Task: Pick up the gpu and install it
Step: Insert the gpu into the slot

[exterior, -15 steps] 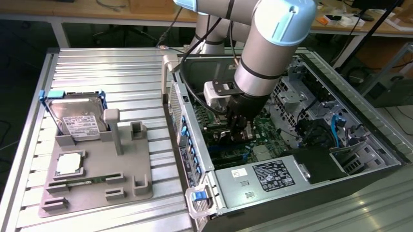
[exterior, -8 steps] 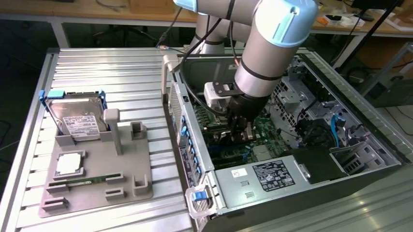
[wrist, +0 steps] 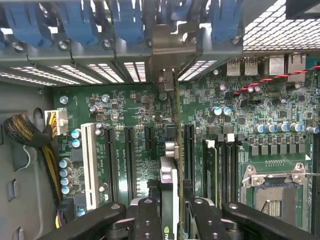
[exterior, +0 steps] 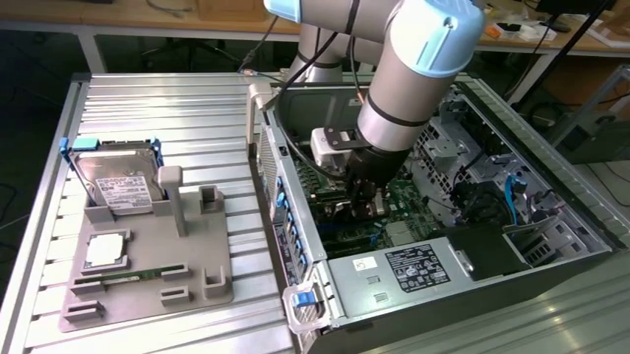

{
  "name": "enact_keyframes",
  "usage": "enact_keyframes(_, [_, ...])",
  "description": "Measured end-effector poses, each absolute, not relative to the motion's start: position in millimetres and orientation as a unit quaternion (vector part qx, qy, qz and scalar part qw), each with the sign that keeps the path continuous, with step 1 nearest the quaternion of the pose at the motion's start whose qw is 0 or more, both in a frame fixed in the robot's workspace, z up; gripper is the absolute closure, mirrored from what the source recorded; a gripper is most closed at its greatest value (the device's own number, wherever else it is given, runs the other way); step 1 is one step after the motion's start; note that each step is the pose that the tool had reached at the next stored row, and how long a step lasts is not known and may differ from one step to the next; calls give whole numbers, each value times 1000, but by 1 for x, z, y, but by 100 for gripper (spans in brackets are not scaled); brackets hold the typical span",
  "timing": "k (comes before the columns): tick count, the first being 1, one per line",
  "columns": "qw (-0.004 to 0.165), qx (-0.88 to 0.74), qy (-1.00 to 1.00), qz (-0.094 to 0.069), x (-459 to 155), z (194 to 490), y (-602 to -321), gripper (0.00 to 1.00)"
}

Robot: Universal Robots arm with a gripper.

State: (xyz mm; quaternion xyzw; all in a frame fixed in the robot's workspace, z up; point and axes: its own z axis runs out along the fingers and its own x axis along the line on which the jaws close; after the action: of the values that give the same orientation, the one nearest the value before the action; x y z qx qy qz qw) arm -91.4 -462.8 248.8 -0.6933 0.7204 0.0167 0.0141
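Wrist view showed the gripper (wrist: pixel 169 212) clenched on the gpu (wrist: pixel 168 172), with its black fingers (wrist: pixel 147 217) pressed against either face of the card. The gpu stood on edge over the motherboard (wrist: pixel 125 110), just beside a long black slot (wrist: pixel 189 145), its metal end toward the blue latches (wrist: pixel 125 20) at the motherboard's edge. Whether it was seated could not be told. Exterior view had the gripper low over the motherboard inside the case (exterior: pixel 473 310).
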Motion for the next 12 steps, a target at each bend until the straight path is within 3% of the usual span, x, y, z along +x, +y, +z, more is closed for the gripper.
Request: enact_keyframes(12, [15, -693, 720, 19, -92, 249, -467, 73])
